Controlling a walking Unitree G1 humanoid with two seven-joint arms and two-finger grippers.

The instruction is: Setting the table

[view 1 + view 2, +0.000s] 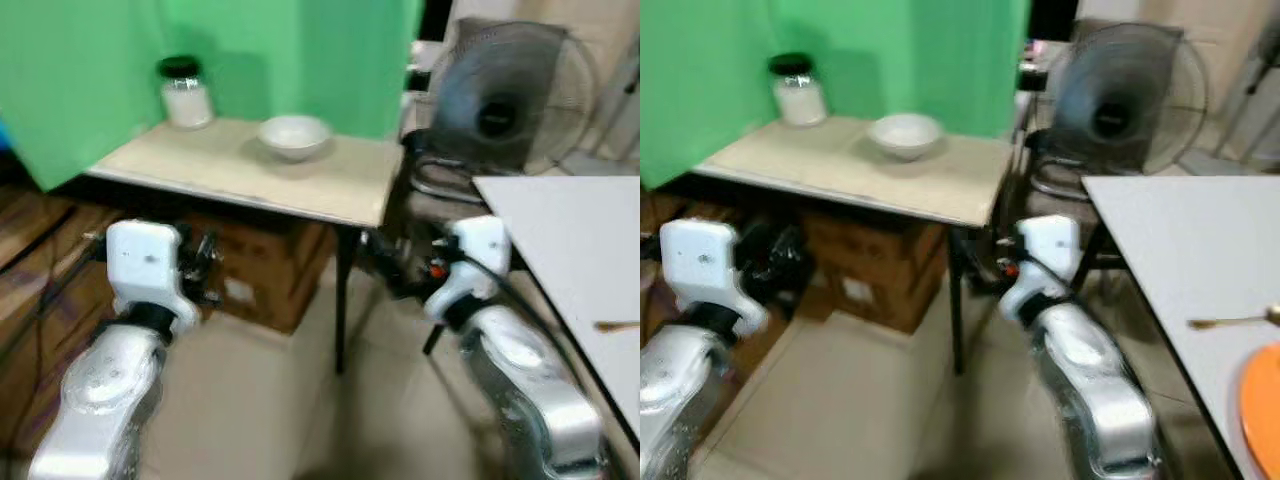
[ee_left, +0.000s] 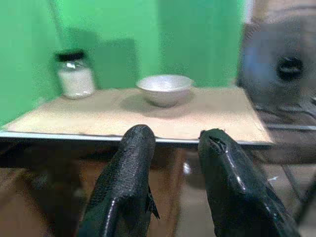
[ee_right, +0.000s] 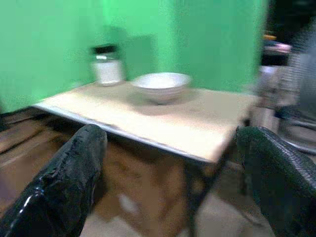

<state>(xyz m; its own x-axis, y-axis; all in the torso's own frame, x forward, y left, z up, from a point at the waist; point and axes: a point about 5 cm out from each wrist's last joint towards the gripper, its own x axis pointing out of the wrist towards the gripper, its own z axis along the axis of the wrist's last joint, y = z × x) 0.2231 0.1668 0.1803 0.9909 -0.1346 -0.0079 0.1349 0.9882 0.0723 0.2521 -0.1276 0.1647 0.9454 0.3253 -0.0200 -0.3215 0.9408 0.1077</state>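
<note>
The head views are soft with blur, so edges of the white bowl and the jar on the beige bench stay fuzzy; the jar's contents cannot be told. On the white bench, an orange plate is cut off by the picture's right and bottom edges, and a thin golden utensil runs off the right edge, its type unclear. Cardboard boxes sit half hidden under the beige bench. In the right wrist view the fingers are smeared and cropped at the bottom.
</note>
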